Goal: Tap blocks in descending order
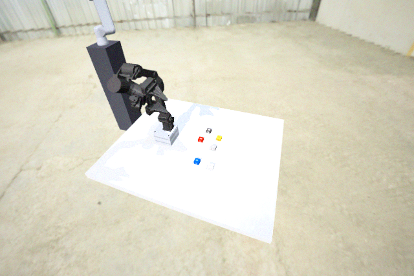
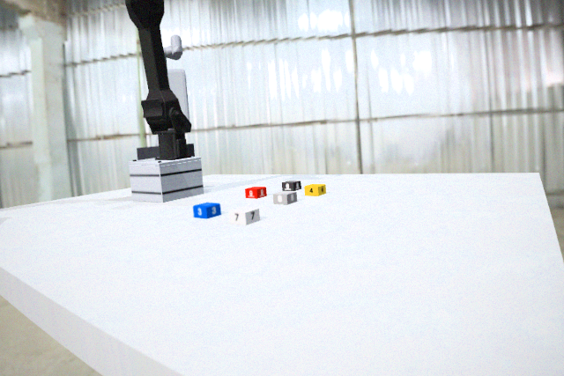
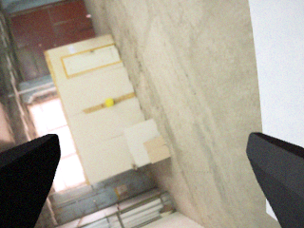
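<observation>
Currently, gripper: open, fingers spread wide with nothing between them; at the centre-left of the top view the gripper (image 1: pixel 167 107) (image 3: pixel 155 143) hangs high, well apart from the blocks.
Black arm: the arm (image 1: pixel 129 70) (image 2: pixel 152 53) rises from a pale box-shaped base (image 1: pixel 162 138) (image 2: pixel 145 180) on the bench (image 1: pixel 244 182) (image 2: pixel 364 271) (image 3: pixel 285 71) and leaves the exterior frame at upper left.
Blue block: the blue block (image 1: pixel 197 161) (image 2: pixel 206 210) reads 3, left of the white one.
White block: the white block (image 1: pixel 210 166) (image 2: pixel 246 216) reads 7, nearest the exterior camera.
Yellow block: the yellow block (image 1: pixel 218 138) (image 2: pixel 315 189) reads 4, rightmost in the group.
Red, grey and black blocks: the red block (image 1: pixel 200 139) (image 2: pixel 256 192), grey block (image 1: pixel 213 147) (image 2: pixel 285 197) and black block (image 1: pixel 209 130) (image 2: pixel 291 186) sit near the yellow one; digits too blurred to read.
Wrist view: floor at centre, bench edge at right.
</observation>
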### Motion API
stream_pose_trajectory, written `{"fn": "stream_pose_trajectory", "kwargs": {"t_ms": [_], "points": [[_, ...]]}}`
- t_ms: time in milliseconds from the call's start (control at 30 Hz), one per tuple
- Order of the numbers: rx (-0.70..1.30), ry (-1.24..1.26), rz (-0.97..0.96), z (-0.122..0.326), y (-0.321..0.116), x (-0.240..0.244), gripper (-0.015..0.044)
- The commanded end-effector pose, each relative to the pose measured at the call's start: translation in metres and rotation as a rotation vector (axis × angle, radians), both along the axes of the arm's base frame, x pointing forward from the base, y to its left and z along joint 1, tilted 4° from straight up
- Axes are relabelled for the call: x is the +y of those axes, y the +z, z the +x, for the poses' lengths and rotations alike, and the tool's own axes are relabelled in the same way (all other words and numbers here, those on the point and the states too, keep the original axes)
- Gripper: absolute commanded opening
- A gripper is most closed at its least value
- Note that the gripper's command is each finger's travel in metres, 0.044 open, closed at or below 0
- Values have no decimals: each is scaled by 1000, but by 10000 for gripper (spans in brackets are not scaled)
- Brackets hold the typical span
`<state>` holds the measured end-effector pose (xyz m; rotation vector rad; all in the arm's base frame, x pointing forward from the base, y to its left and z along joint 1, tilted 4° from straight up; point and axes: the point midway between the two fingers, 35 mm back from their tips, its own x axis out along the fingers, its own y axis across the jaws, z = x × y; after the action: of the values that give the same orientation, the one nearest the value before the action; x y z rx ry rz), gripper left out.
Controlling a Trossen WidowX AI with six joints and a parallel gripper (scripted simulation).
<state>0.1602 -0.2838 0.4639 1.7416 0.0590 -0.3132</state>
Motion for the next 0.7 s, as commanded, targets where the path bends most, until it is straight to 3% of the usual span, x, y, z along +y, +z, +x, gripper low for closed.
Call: {"fn": "stream_pose_trajectory", "kwargs": {"t_ms": [0,67,300,667], "points": [[4,-1,-6,1,-1,-1,400],[45,2,-54,8,-12,-7,400],[374,213,-298,63,-114,-8,400],[848,837,-770,107,-278,55,400]]}}
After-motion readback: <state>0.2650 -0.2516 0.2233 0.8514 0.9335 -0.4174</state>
